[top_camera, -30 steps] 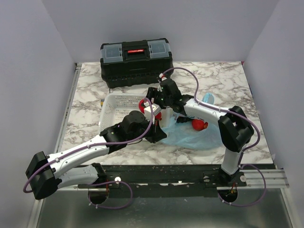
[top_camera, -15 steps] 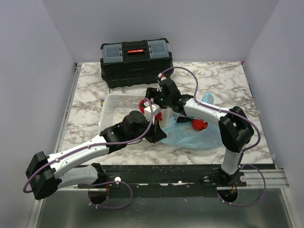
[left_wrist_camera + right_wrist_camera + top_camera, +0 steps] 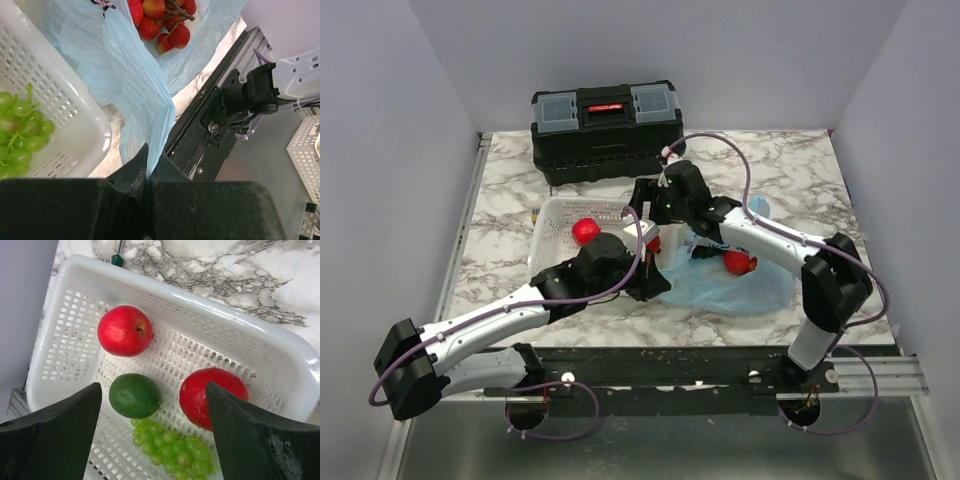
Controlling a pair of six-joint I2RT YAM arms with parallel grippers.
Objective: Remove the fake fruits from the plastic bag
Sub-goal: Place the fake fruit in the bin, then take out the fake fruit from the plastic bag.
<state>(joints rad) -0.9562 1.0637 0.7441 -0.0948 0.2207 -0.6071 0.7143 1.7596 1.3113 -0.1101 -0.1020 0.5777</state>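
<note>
The light-blue plastic bag (image 3: 745, 288) lies right of the white mesh basket (image 3: 552, 212). My left gripper (image 3: 648, 282) is shut on the bag's edge (image 3: 135, 90), holding it up; red berries (image 3: 165, 22) lie inside the bag, and a red fruit (image 3: 740, 262) shows through it. My right gripper (image 3: 643, 200) hovers open and empty over the basket (image 3: 280, 347). In the basket lie a red apple (image 3: 124, 331), a dark green fruit (image 3: 135, 395) and another red fruit (image 3: 214, 396). The apple also shows in the top view (image 3: 585, 230).
A pale green grape cluster (image 3: 172, 445) lies in the basket, also seen in the left wrist view (image 3: 20, 135). A black toolbox (image 3: 605, 130) stands at the back of the marble table. The metal rail (image 3: 215, 125) runs along the near table edge.
The right gripper has opened and let go of the red apple, which now lies in the basket. The gripper has pulled back slightly to the right. The left arm has not moved.
</note>
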